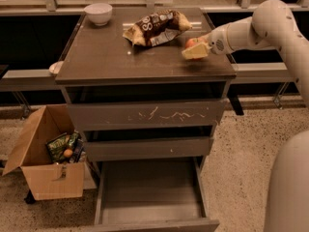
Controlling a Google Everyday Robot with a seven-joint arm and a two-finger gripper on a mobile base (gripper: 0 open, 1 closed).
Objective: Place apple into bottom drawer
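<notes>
The red-orange apple [191,43] sits on the cabinet top [111,57] near its right edge, just right of a snack bag. My gripper [196,50] reaches in from the right on the white arm and is right at the apple, covering its front and lower side. Only the apple's upper left part shows. The bottom drawer [149,195] is pulled out at the foot of the cabinet. Its grey floor is bare.
A brown snack bag [157,27] and a white bowl [98,12] are on the cabinet top. The scratched top drawer [145,115] and middle drawer [147,148] are closed. An open cardboard box [46,178] of packets stands on the floor at left. My white body [289,192] fills the lower right.
</notes>
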